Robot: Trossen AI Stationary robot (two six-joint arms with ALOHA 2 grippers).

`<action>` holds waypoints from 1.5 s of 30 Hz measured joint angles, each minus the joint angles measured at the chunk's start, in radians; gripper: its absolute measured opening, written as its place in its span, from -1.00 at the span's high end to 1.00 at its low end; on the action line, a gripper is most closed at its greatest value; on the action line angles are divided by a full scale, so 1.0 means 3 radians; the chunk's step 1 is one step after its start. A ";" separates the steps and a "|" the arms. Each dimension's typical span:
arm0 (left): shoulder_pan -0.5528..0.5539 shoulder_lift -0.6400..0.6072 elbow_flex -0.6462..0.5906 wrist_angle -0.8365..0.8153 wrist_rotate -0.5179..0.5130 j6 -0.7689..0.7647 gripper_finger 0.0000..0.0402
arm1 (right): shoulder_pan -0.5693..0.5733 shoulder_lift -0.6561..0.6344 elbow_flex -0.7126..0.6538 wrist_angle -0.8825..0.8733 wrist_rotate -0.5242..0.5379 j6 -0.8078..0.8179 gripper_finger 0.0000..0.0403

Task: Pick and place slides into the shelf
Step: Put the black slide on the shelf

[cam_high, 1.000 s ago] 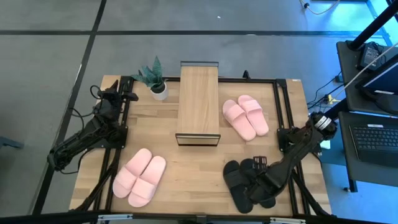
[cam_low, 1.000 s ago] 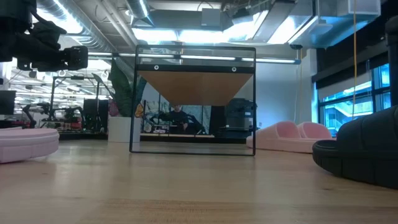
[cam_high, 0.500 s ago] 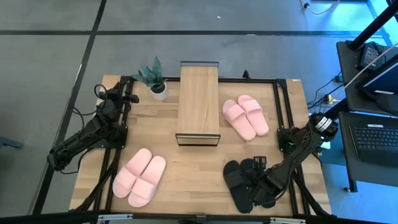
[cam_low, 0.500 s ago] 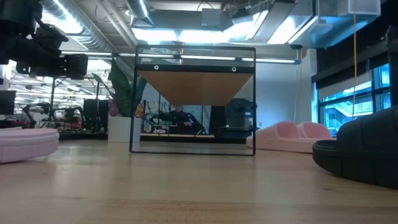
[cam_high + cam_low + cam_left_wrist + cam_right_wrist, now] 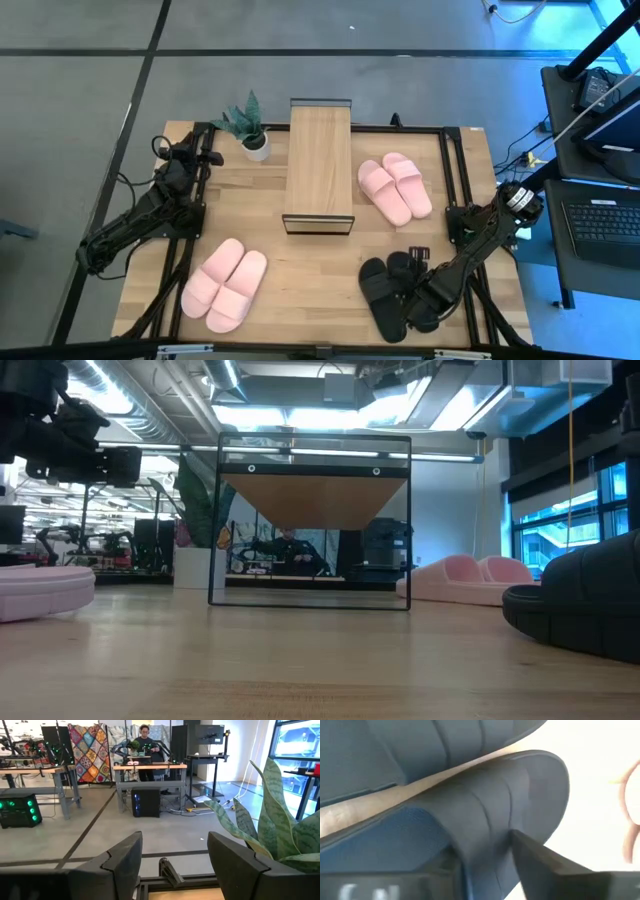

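A: Near the desk's (image 5: 320,270) front right corner we have the right gripper (image 5: 418,300) down on the black slides (image 5: 385,298), which lie side by side there. In the right wrist view its fingers (image 5: 545,862) sit on either side of a black strap (image 5: 485,815), closing on it as far as we can see.

B: Agreed, we mark it closing on one black slide. Left arm?

A: We see the left gripper (image 5: 188,155) by the desk's back left corner, over the black frame rail, well apart from any slide. In the left wrist view its fingers (image 5: 120,862) stand apart with nothing between them, looking out into the room, with the leaves of the potted plant (image 5: 248,128) just beside.

B: And the shelf?

A: We place the shelf (image 5: 318,165) at the middle of the desk's back edge, its wood top running toward the centre. In the low view we see under it (image 5: 310,525); nothing sits inside.

B: Pink pairs?

A: We have one pink pair (image 5: 396,187) just right of the shelf, toward the back right. We have the other pink pair (image 5: 225,284) toward the front left corner. Both pairs lie flat on the desk, each with its two slides touching.

B: Anyone in the room?

A: We spot a person (image 5: 145,740) at a far bench in the left wrist view.
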 joint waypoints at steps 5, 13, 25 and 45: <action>0.0000 0.0000 0.0000 0.0001 0.0001 -0.0015 -0.08 | -0.0001 0.0000 -0.0001 -0.0022 0.0013 0.0107 0.88; 0.0000 0.0000 0.0001 0.0001 0.0002 -0.0018 -0.08 | -0.0006 0.0001 0.0331 -0.0854 0.0140 0.0271 0.93; -0.0001 0.0000 0.0001 0.0005 0.0203 -0.0024 -0.08 | -0.0141 -0.0340 0.0857 -0.1734 0.1860 0.0270 0.93; -0.0004 0.0000 0.0001 0.0002 0.0203 -0.0015 -0.08 | -0.1835 -0.0961 0.0857 -0.1610 0.4421 -0.1700 0.92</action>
